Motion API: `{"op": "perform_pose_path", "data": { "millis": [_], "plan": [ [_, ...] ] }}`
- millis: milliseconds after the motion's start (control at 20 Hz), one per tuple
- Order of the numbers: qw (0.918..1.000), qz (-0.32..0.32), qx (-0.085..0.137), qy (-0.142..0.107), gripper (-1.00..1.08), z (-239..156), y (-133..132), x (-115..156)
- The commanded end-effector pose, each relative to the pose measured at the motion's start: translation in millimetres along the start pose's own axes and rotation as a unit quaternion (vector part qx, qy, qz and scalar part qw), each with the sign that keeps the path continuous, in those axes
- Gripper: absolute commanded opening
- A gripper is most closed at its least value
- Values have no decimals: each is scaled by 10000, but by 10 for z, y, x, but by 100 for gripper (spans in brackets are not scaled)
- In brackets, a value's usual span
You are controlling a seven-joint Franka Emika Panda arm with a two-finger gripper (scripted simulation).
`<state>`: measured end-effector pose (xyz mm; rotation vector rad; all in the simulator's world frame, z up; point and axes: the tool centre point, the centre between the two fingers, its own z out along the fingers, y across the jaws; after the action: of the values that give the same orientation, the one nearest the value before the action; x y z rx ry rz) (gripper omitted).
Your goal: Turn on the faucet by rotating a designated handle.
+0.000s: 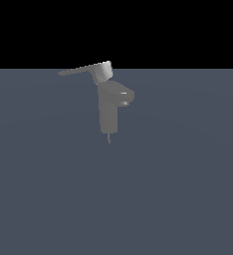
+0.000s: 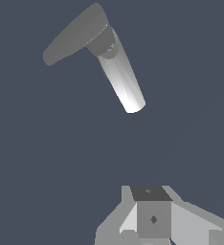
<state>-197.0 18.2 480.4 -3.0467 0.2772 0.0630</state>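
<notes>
One faucet [image 1: 109, 112] stands alone on the flat grey surface, upper centre of the exterior view, an upright column with its stubby spout poking toward the frame's right and a thin pin at its base. We see the handle [image 1: 86, 71] on top, its thick hub over the column and the flat blade reaching out to the left of the frame, nearly level; we judge that long blade is the lever to push sideways, since it gives reach away from the hub. No arm shows in the exterior view. In the wrist view the handle [image 2: 75, 33] sits in the upper left and the faucet [image 2: 123, 81] column runs down toward centre, while the end effector [image 2: 154, 225] shows only partly at the bottom edge, well apart from both, nothing touching. Fingertips are cut off by the frame, so we cannot tell whether it is spread or pressed together. Approach looks not yet made.
</notes>
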Motion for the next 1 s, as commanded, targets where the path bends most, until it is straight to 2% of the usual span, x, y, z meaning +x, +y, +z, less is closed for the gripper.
{"op": "perform_pose_path", "data": {
  "millis": [0,450,700,950],
  "plan": [
    [9996,256,49,-66,-100,19,-61,140],
    [9910,1293,121,-319,-100,177,-318,694],
    [9811,1880,85,-440,-100,324,-475,997],
    [9676,2466,-1,-533,-100,509,-641,1289]
  ]
}}
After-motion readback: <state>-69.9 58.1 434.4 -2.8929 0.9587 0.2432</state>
